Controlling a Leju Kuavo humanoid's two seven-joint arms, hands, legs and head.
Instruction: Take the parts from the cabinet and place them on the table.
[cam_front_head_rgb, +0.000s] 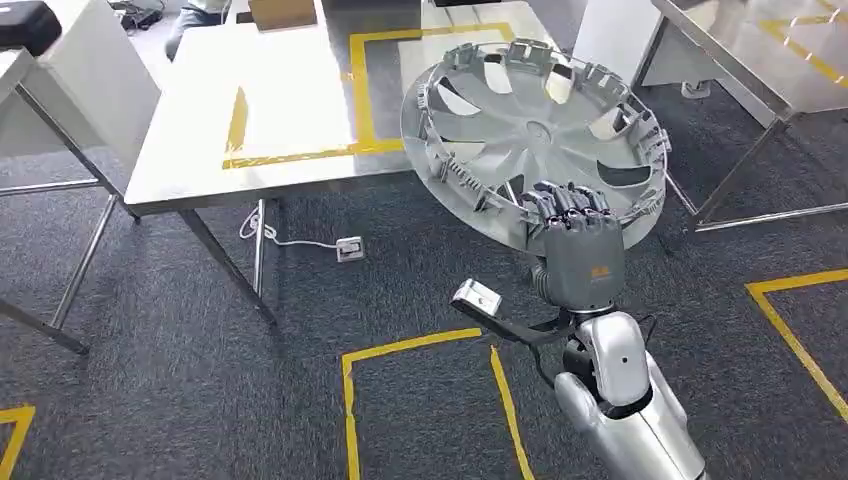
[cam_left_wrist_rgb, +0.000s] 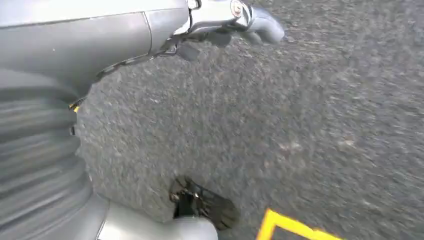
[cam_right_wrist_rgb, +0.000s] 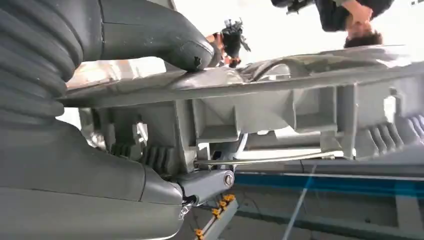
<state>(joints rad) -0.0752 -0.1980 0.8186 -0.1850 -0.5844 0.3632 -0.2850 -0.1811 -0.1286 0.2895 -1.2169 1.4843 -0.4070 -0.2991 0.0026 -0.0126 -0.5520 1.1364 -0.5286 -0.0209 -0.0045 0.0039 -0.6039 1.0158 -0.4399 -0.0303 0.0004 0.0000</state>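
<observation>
A: Steel table with yellow tape (cam_front_head_rgb: 290, 110) at left?
B: Yes, the drop site. Round silver plastic wheel cover (cam_front_head_rgb: 535, 135) hangs tilted over its edge; right hand (cam_front_head_rgb: 580, 240) clamps the rim. Left hand (cam_left_wrist_rgb: 55, 165): cannot tell.

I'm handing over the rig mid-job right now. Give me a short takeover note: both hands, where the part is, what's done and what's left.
Right hand: grips the silver hubcap by its near rim, fingers hooked over the edge, thumb pressed on the other face.
Left hand: hangs over the dark carpet, holding nothing; whether its fingers are open or closed is unclear.
Hubcap: held tilted in the air, in front of the steel table, not resting on it.
Done: part is out and in hand.
Left: carry it over the table, lay it down, release.
</observation>
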